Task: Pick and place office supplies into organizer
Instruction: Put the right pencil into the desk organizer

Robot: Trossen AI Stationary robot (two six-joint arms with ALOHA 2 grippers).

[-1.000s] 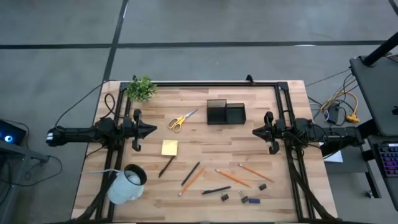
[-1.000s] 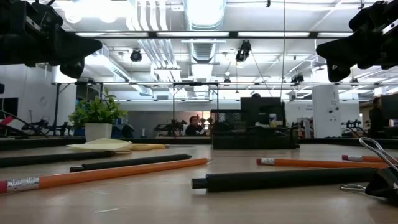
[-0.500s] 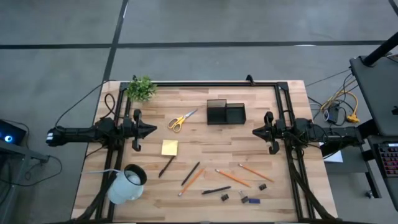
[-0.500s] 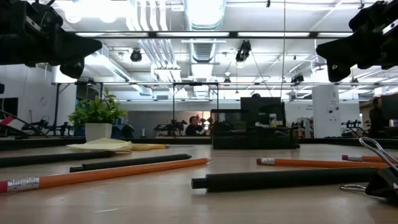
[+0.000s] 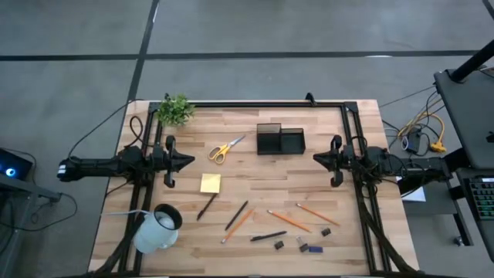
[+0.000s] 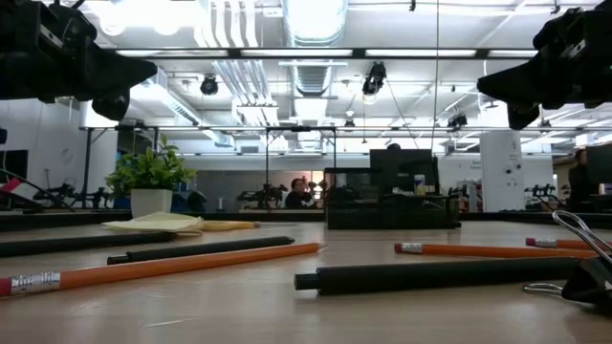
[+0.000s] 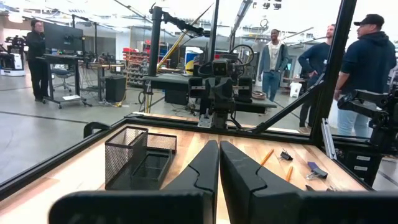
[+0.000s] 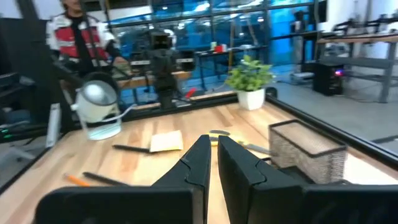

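Note:
The black mesh organizer stands far of the table's middle, also in the left wrist view and the right wrist view. Yellow-handled scissors lie left of it. The yellow sticky-note pad lies flat nearer the middle. Dark pens and orange pencils lie toward the near edge, with small dark bits beside them. My left gripper hovers shut at the table's left. My right gripper hovers shut at the right. Both are above the table and hold nothing.
A white lamp stands at the near left corner, and a small green plant stands at the far left corner. A black frame runs round the table's edges. A binder clip sits near the low camera. People stand in the room beyond.
My right gripper has shifted a little and tipped slightly, staying shut above the table's right side. Nothing on the table has moved.

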